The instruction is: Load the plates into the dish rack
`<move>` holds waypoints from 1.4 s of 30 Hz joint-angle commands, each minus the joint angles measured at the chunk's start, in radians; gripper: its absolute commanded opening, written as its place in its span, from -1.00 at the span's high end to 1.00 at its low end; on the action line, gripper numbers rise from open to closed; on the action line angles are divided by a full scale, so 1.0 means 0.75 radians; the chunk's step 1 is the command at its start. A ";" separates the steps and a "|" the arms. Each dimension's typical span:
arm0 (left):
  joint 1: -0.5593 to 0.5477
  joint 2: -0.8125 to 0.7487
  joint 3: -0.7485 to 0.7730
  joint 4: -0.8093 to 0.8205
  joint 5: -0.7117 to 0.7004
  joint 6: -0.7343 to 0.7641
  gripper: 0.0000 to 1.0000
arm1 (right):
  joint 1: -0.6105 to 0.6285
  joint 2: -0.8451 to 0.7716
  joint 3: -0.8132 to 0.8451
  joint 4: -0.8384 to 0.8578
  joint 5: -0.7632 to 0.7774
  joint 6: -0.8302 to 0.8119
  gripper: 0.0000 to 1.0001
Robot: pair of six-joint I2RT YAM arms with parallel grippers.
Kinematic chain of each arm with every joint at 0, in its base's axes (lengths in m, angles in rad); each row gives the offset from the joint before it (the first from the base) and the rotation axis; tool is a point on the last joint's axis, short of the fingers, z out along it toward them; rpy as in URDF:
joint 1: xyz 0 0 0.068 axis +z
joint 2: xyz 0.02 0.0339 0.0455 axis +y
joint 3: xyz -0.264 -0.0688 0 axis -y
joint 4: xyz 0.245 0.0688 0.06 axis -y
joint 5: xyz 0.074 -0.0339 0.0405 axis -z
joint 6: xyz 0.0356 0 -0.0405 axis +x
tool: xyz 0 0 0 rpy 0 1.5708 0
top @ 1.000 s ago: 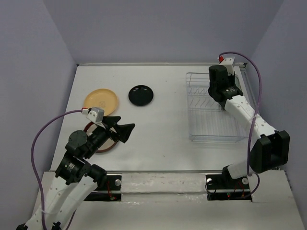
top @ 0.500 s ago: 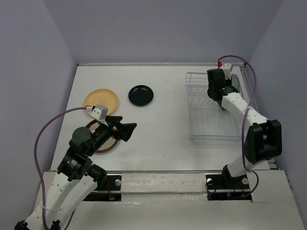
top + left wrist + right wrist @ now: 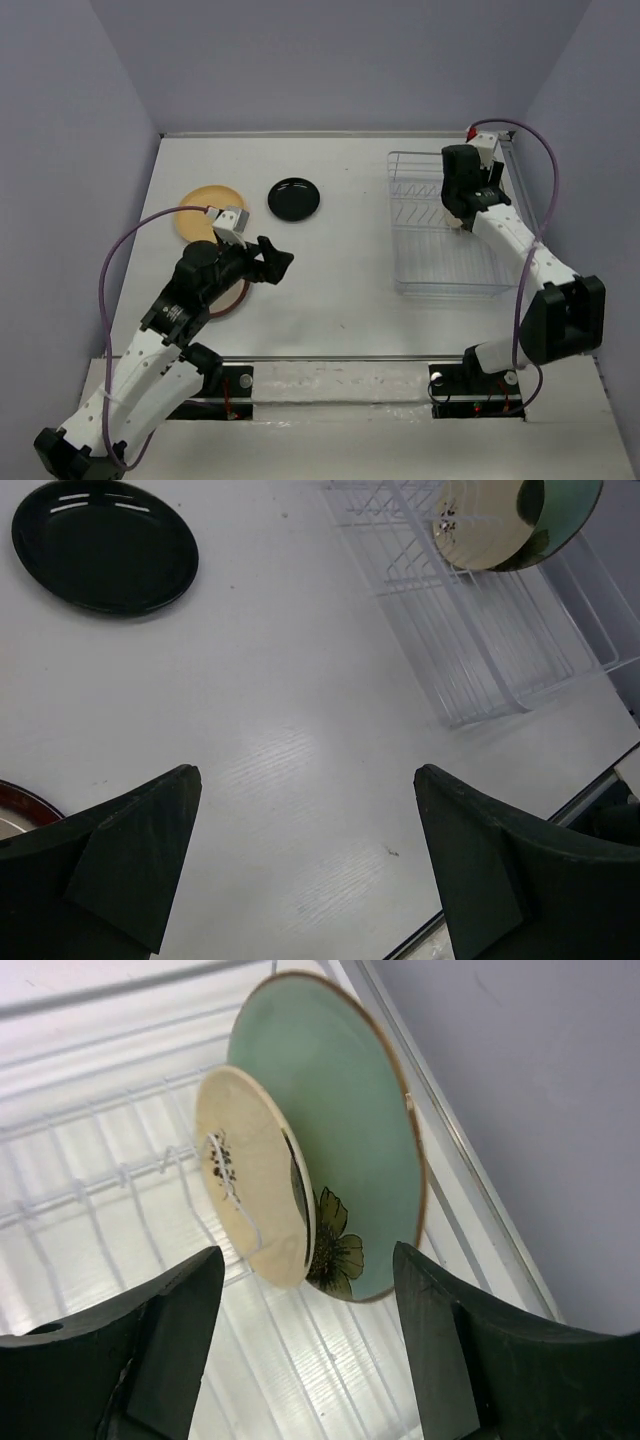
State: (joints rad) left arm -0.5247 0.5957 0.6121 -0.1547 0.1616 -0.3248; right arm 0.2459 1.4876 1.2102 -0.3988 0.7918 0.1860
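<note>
The wire dish rack [image 3: 440, 270] stands at the right of the table. Two plates stand on edge in its far rows: a pale teal plate with a flower mark [image 3: 360, 1140] and a cream plate [image 3: 245, 1175] in front of it. My right gripper [image 3: 308, 1255] hangs open just above them, a finger on each side, touching neither. The black plate [image 3: 294, 198] and the orange-yellow plate [image 3: 198, 203] lie flat at the back left. A plate with a red-brown rim [image 3: 228, 303] lies under my left arm. My left gripper [image 3: 275, 263] is open and empty above bare table.
The rack [image 3: 470, 630] sits close to the right wall and its rows nearer the front hold nothing. In the left wrist view the black plate [image 3: 105, 545] lies far left and the red-rimmed plate's edge [image 3: 20, 805] shows beside the left finger.
My right gripper has opened and let go of the cream plate, which now stands in the rack. My left arm has come down a little.
</note>
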 commanded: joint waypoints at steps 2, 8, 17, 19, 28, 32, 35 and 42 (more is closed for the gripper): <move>0.037 0.116 0.008 0.049 0.020 -0.084 -0.98 | 0.148 -0.289 -0.079 0.090 -0.125 0.083 -0.49; 0.076 0.253 -0.082 0.196 -0.062 -0.278 -0.98 | 0.382 -0.564 -0.394 0.375 -0.466 0.204 -0.47; 0.072 0.651 -0.005 0.456 -0.367 -0.371 -0.98 | 0.672 -0.713 -0.622 0.609 -0.685 0.278 -0.37; 0.074 0.800 0.081 0.472 -0.442 -0.336 -0.98 | 0.697 -0.717 -0.632 0.612 -0.708 0.284 -0.36; 0.182 1.267 0.317 0.578 -0.494 -0.317 -0.72 | 0.740 -0.871 -0.712 0.628 -0.775 0.288 -0.32; 0.252 1.386 0.386 0.621 -0.453 -0.369 -0.70 | 0.740 -0.934 -0.746 0.597 -0.773 0.282 -0.32; 0.262 1.476 0.448 0.624 -0.469 -0.385 -0.66 | 0.740 -0.950 -0.755 0.579 -0.784 0.286 -0.32; 0.278 1.642 0.566 0.648 -0.438 -0.461 -0.55 | 0.740 -0.940 -0.808 0.609 -0.847 0.321 -0.31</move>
State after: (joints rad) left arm -0.3168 1.7954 0.9607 0.2718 -0.1566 -0.6285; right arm 0.7937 0.7776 0.6250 0.0124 0.1970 0.4049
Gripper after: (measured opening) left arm 0.784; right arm 0.658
